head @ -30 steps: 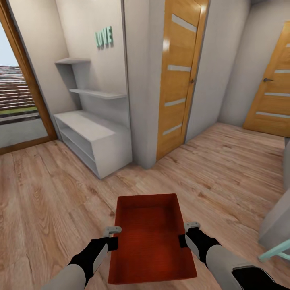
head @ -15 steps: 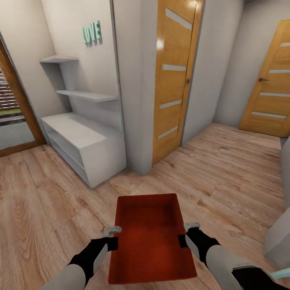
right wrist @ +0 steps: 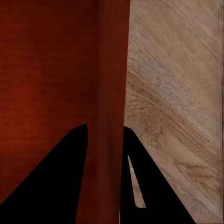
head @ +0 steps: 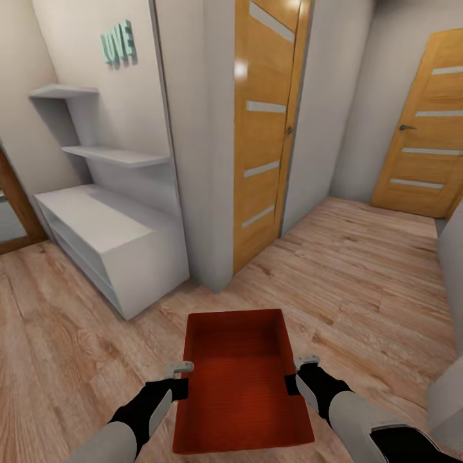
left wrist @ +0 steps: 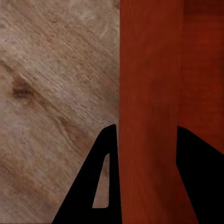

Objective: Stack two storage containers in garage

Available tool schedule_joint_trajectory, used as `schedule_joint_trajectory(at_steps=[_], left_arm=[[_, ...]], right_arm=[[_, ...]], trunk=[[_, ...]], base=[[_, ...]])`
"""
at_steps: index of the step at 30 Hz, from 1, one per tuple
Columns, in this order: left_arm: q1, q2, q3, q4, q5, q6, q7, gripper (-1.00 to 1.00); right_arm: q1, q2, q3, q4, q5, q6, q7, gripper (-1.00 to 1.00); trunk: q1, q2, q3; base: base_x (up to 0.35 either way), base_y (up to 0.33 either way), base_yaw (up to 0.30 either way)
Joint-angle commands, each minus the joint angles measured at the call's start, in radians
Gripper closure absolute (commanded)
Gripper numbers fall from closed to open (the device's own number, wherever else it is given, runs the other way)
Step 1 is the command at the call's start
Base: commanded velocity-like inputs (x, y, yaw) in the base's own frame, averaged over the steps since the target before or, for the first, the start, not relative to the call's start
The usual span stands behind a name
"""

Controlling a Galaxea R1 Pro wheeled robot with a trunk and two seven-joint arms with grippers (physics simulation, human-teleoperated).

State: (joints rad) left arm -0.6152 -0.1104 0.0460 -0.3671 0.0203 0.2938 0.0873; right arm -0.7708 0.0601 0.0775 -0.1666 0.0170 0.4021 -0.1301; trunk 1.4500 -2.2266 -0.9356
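Red-orange, open-topped shallow plastic storage container (head: 241, 379) rides at six o'clock in the head view, over light wood-plank flooring (head: 360, 276), gripped by left end effector (head: 182, 379) and right end effector (head: 293, 375). Left wrist view: fingers (left wrist: 100, 186) straddle its wall. Right wrist view: likewise. Best keep it level and steer toward the one-o'clock hallway.
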Motion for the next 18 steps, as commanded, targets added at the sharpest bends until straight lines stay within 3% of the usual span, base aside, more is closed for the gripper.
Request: schedule_joint_trajectory(at_steps=[1, 18], left_arm=[[0.000, 0.000, 0.006, -0.003, -0.010, 0.007, 0.005, 1.00], [0.000, 0.000, 0.006, -0.003, -0.010, 0.007, 0.004, 1.00]], right_arm=[[-0.001, 0.000, 0.001, -0.002, 0.005, 0.007, -0.002, 1.00], [-0.001, 0.000, 0.001, -0.003, 0.006, 0.007, -0.002, 1.00]], trunk=[[0.000, 0.000, -0.001], [0.000, 0.000, -0.001]], base=[[0.348, 0.000, -0.256], [0.348, 0.000, -0.263]])
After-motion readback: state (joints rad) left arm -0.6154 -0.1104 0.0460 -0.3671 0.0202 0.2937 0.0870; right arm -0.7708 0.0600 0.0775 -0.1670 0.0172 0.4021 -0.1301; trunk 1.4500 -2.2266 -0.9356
